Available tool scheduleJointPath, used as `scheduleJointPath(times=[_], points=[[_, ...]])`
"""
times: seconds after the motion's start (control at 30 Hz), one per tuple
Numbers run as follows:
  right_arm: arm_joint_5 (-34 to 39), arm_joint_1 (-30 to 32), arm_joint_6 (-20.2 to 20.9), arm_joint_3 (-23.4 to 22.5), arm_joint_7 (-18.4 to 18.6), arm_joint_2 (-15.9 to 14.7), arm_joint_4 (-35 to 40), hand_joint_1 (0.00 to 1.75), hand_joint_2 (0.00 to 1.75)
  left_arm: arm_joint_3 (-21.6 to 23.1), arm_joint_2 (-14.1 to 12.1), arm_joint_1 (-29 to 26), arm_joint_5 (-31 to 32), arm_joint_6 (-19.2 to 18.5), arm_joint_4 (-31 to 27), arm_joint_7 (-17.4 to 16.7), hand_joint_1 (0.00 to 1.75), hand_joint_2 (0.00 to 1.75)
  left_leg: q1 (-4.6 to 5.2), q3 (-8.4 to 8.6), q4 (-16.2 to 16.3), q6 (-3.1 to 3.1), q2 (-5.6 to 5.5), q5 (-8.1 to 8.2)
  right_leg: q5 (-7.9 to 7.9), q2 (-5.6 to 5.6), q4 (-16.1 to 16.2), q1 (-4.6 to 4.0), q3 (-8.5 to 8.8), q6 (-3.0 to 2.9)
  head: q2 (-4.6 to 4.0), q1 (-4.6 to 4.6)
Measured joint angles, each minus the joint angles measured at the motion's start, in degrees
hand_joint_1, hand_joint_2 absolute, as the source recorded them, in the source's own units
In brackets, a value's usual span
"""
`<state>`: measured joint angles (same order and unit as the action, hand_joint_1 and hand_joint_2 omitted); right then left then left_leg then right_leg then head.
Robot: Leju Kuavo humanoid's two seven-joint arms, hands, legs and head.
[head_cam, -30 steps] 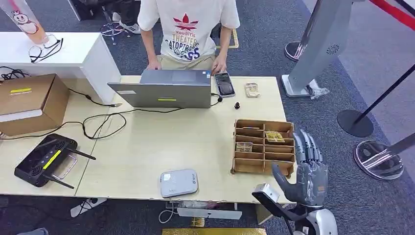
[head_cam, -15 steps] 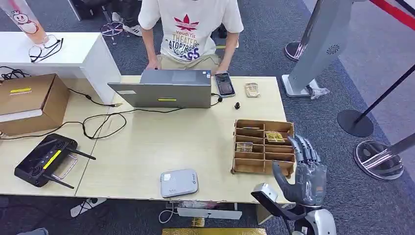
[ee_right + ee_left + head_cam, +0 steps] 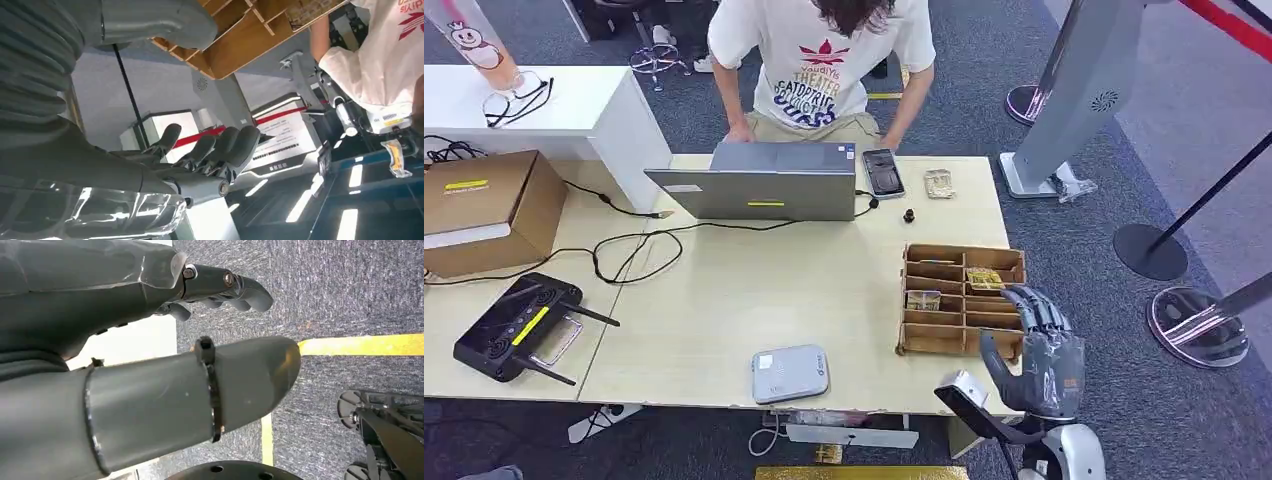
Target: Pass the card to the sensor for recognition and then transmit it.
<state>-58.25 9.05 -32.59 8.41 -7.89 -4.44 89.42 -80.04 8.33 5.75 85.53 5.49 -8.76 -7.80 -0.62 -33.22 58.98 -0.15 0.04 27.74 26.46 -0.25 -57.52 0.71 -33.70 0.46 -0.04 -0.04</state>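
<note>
**A:** Where's your right hand [image 3: 1049,350] just now?

**B:** It is raised at the right end of the wooden divider box [image 3: 962,298], level with the rows nearest the robot. The fingers [image 3: 1036,305] are spread and slightly bent, the thumb stands apart from them, and nothing is held between them.

**A:** And the card?

**B:** Take the box as your landmark. One card [image 3: 922,299] lies in a left-hand compartment about halfway down. Another card [image 3: 984,278] sits in a right-hand compartment one row further from you. I'd judge the second is the easier reach, since it is nearer the hand.

**A:** How should you go in?

**B:** Come down from above rather than from the side, because the dividers leave little room. Keep the thumb clear of the box's outer wall. Pinch the card by one edge so its face stays bare for the sensor [image 3: 789,373], the grey pad lying left of the box near the table's front edge [image 3: 724,395].

**A:** What about the left hand [image 3: 150,365]?

**B:** It hangs over the carpet with its fingers open and holds nothing. Leave it where it is.
</note>
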Motion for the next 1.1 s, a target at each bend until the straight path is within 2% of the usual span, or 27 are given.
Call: scheduleJointPath(times=[0.07,0.1,0.23,0.3,0.57,0.6,0.77,0.8,0.87,0.9,0.93,1.1], points=[[0.02,-0.14,0.02,0.00,0.04,0.00,-0.35,0.68,1.75,0.00,0.00,0.00,0.00,-0.04,0.00,0.00,0.00,0.00,0.00,0.00,0.00,0.00,0.00,0.00,0.00,0.00,0.00,0.00,0.00,0.00,0.00,0.00],[0.09,-0.23,0.18,0.00,0.07,-0.02,-0.55,0.79,1.75,0.00,0.00,0.00,0.00,-0.07,0.00,0.02,0.00,0.00,0.00,0.00,0.00,0.00,0.00,0.00,0.00,0.00,0.00,0.00,0.00,0.00,0.00,0.00],[0.15,-0.52,0.46,0.00,0.15,-0.02,-1.31,0.86,1.75,0.00,-0.02,0.00,0.02,-0.07,0.00,0.11,0.00,0.00,0.00,0.00,0.00,0.00,0.00,0.00,0.00,0.00,0.00,0.00,0.00,0.00,0.00,0.00],[0.22,-0.62,0.52,0.00,0.17,-0.02,-1.68,1.01,1.75,0.00,-0.04,0.00,0.07,-0.07,0.00,0.13,0.00,0.00,0.00,0.00,0.00,0.00,0.00,0.00,0.00,0.00,0.00,0.00,0.00,0.00,0.00,0.00],[0.83,-0.67,0.52,0.00,0.44,-0.02,-3.30,0.91,1.75,0.02,-0.33,-0.02,0.15,-0.39,0.00,0.15,0.00,0.00,0.00,0.00,0.00,0.00,0.00,0.00,0.00,0.00,0.00,0.00,0.00,0.00,0.00,0.00],[1.01,-0.69,0.52,0.00,0.44,-0.04,-3.52,0.79,1.75,0.02,-0.35,-0.02,0.15,-0.42,0.00,0.15,0.00,0.00,0.00,0.00,0.00,0.00,0.00,0.00,0.00,0.00,0.00,0.00,0.00,0.00,0.00,0.00],[1.14,-0.95,0.59,0.00,0.48,-0.28,-4.70,0.73,1.75,0.00,-0.50,-0.06,0.00,-0.57,0.00,0.15,0.00,0.00,0.00,0.00,0.00,0.00,0.00,0.00,0.00,0.00,0.00,0.00,0.00,0.00,0.00,0.00],[1.20,-1.02,0.59,0.00,0.48,-0.31,-4.90,0.63,1.75,0.00,-0.50,-0.06,0.00,-0.57,0.00,0.15,0.00,0.00,0.00,0.00,0.00,0.00,0.00,0.00,0.00,0.00,0.00,0.00,0.00,0.00,0.00,0.00],[1.25,-1.11,0.59,0.00,0.48,-0.46,-5.40,0.63,1.75,0.00,-0.57,-0.08,-0.04,-0.59,0.00,0.15,0.00,0.00,0.00,0.00,0.00,0.00,0.00,0.00,0.00,0.00,0.00,0.00,0.00,0.00,0.00,0.00],[1.27,-1.16,0.59,0.00,0.48,-0.50,-5.68,0.70,1.75,0.00,-0.57,-0.10,-0.09,-0.61,0.00,0.15,0.00,0.00,0.00,0.00,0.00,0.00,0.00,0.00,0.00,0.00,0.00,0.00,0.00,0.00,0.00,0.00],[1.29,-1.25,0.59,0.00,0.50,-0.59,-6.01,0.66,1.75,0.00,-0.59,-0.10,-0.15,-0.72,0.00,0.15,0.00,0.00,0.00,0.00,0.00,0.00,0.00,0.00,0.00,0.00,0.00,0.00,0.00,0.00,0.00,0.00],[2.08,-1.75,0.52,-0.02,0.63,-0.96,-7.41,0.84,1.75,0.00,-0.83,-0.18,-0.20,-0.94,0.00,0.15,0.00,0.00,0.00,0.00,0.00,0.00,0.00,0.00,0.00,0.00,0.00,0.00,0.00,0.00,0.00,0.00]])
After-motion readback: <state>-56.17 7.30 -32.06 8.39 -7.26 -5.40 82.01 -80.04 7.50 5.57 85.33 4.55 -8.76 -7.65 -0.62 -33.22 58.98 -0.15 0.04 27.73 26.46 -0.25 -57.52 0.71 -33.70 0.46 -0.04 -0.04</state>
